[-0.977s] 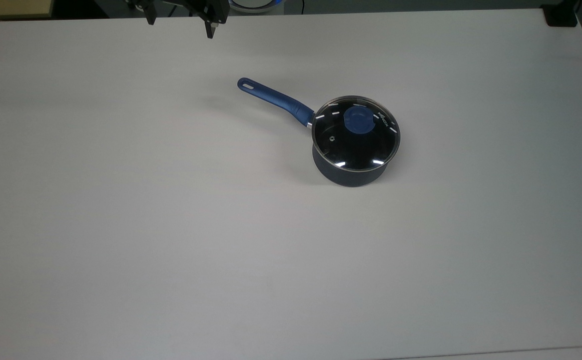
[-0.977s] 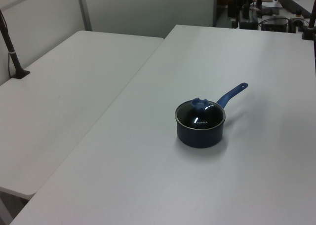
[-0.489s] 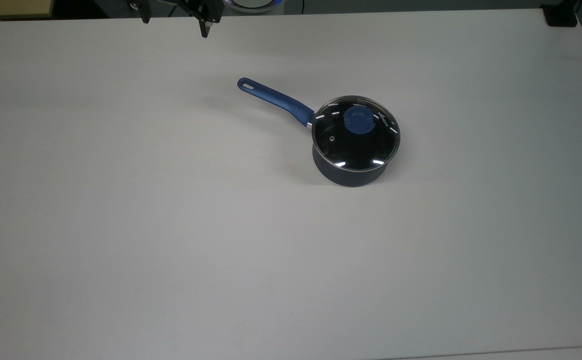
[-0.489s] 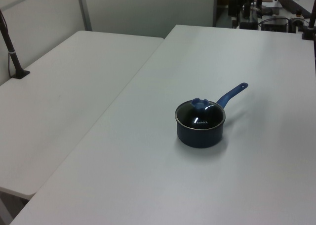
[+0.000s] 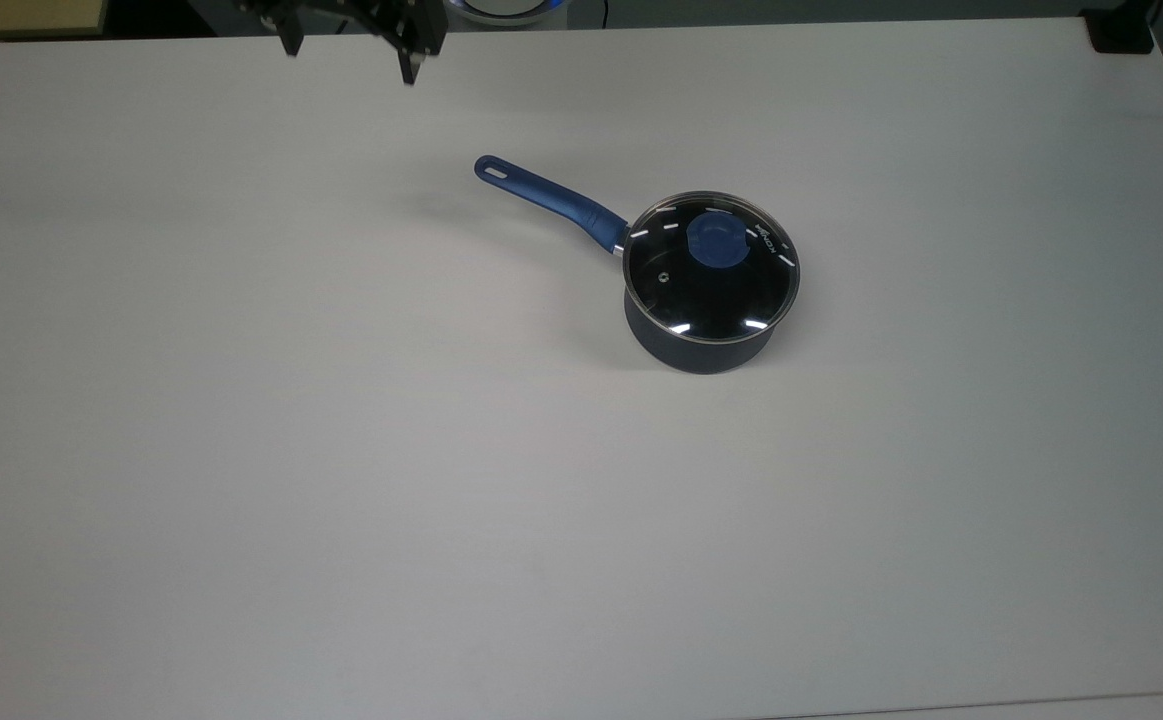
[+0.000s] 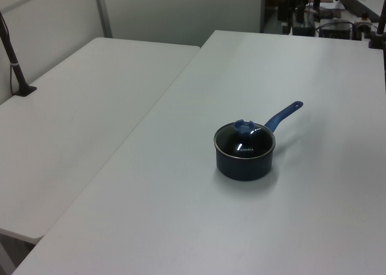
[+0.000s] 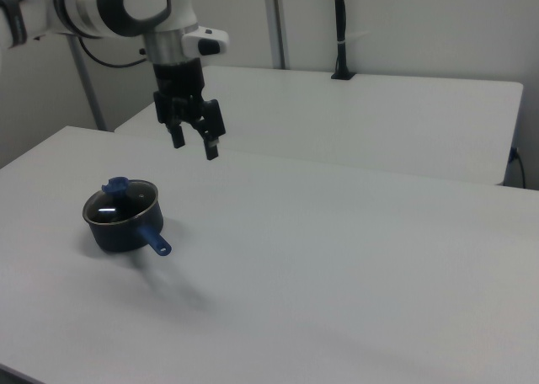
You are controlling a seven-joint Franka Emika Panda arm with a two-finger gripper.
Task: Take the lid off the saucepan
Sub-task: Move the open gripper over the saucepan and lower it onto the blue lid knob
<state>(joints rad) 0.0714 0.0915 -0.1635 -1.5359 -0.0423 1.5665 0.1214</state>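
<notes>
Claw (image 7: 194,144): fingers spread, empty, raised. Lid (image 5: 711,267): seated on pan (image 5: 697,345), well apart from claw, below and toward right view's left. Nothing done; reach, grip, lift remain.

I see my gripper (image 5: 351,62) at the top view's upper edge, fingers spread apart. The saucepan (image 5: 706,335), lid (image 5: 711,268) seated on it, sits well apart, lower right of the jaws, handle toward them.

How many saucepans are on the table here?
1: the saucepan stands right of the top view's centre, with the lid on it.
</notes>
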